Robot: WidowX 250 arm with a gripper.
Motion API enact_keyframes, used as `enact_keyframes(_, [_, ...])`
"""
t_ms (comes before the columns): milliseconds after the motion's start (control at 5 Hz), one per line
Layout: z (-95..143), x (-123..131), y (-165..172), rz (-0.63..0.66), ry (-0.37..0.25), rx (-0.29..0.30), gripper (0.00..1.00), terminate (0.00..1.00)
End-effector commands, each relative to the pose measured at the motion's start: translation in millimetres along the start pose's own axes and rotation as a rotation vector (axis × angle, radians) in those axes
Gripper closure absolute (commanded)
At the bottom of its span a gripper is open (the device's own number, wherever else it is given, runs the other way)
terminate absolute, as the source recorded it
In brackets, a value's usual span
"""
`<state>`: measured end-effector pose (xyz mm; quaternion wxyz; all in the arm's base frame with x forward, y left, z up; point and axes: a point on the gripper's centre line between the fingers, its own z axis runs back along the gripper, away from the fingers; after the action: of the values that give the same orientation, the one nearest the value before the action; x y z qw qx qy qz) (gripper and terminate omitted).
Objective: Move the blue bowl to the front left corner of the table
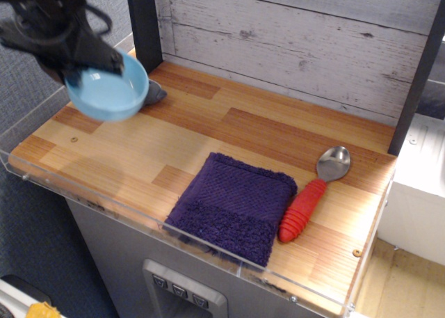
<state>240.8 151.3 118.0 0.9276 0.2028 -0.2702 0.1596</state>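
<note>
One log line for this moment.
gripper: shut on blue bowl | bowl: aloft over table left side | towel, spoon: untouched

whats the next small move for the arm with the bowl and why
Probably carry it a little further toward the near left corner and start lowering. The gripper holds the blue bowl by its rim, above the table at its left side, and the bare wood at that corner lies nearer the camera than the bowl.
</note>
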Motion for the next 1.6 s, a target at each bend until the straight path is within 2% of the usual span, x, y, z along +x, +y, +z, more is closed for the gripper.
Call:
enact_keyframes(0, [-30.8,-10.6,11.5,-0.114,0.077,0.024,1.0,0.0])
enact_keyframes(200, [-49.1,-18.3,11.8,-0.174,0.15,0.043,1.0,0.0])
enact_keyframes(600, [-71.3,-18.1,9.9,-0.345,0.253,0.064,1.0,0.0])
enact_keyframes(800, [-67.6,-17.6,10.3,-0.329,0.257,0.069,1.0,0.0])
enact_keyframes(1000, [-61.0,-14.6,10.0,-0.327,0.26,0.078,0.0,0.0])
enact_keyframes(1400, [-50.4,-8.7,8.0,-0.324,0.247,0.098,0.0,0.0])
